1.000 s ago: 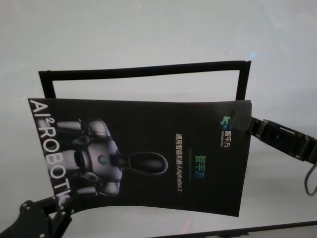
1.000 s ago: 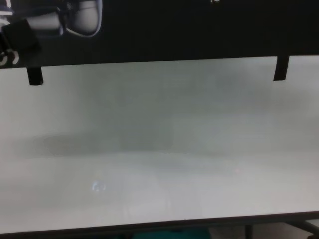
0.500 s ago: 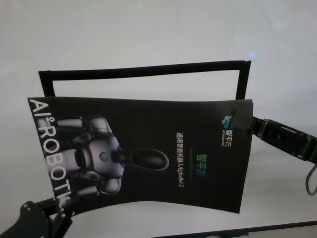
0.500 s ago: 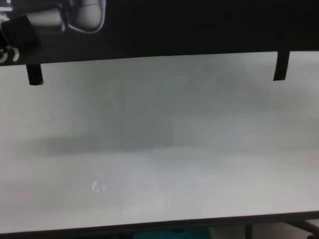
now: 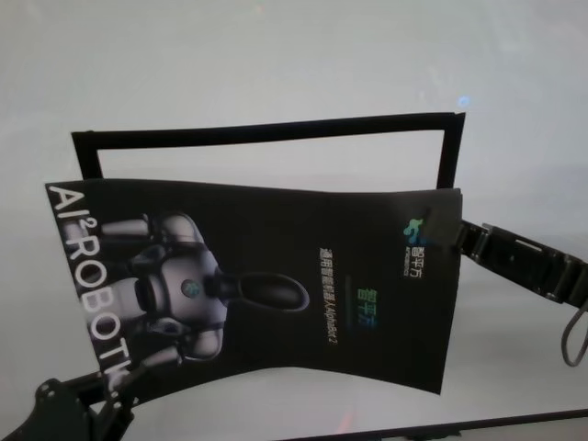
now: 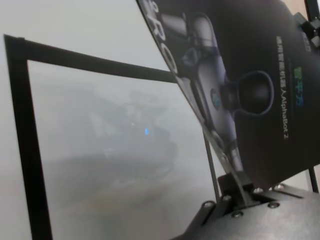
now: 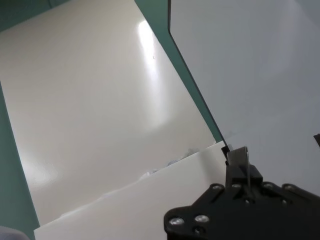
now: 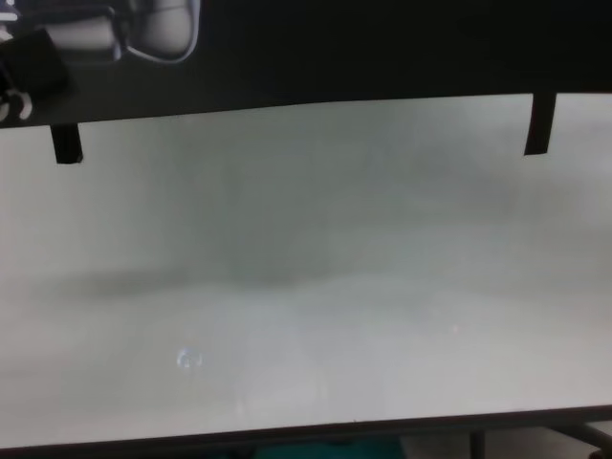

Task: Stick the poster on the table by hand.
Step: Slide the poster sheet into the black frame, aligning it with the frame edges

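Poster, large glossy black sheet with white lettering point(image 5: 266, 285), hung slack above the white-grey worktop point(image 5: 276, 73), long axis spanning both arms. Left hand point(image 5: 110, 390) pinched its near-left corner, right hand point(image 5: 457, 234) its far-right edge; black tape frame point(image 5: 266, 131) lay just beyond.

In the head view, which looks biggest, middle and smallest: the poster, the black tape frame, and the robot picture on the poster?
1. The black tape frame spans the most, though the poster hides its near part.
2. The poster, held above the table by the left claw and right claw, looks nearly as big; being nearer the camera makes this unsure.
3. The robot picture, clearly smallest.
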